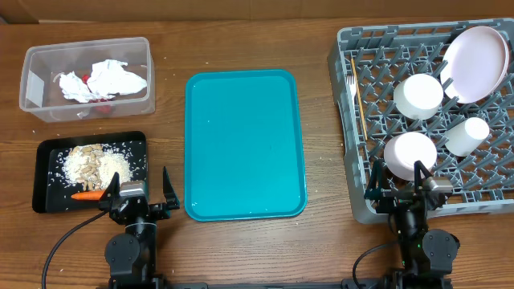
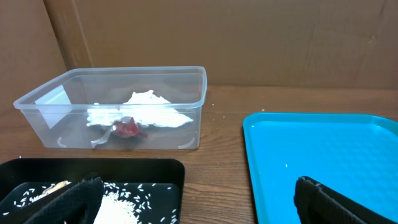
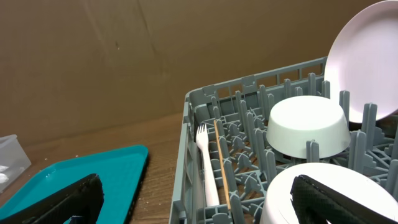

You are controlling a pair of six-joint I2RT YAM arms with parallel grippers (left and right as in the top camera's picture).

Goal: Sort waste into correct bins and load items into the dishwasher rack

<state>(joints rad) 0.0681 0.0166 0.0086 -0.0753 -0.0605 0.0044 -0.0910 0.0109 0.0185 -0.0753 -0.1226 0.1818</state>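
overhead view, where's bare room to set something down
The teal tray is bare, and so is the wood strip between it and the rack. Crowded: the rack's right side with dishes, the black tray with rice.

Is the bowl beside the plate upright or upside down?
Upside down: the bowl sits rim-down among the dishwasher rack pegs, base facing up.

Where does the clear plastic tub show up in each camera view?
Overhead: the tub sits top left, above the black tray.
Left wrist: tub upper left, napkins inside.
Right wrist: only a clear corner at the far left edge, likely the tub.
Shared landmark: the teal tray, right of the tub in all three.
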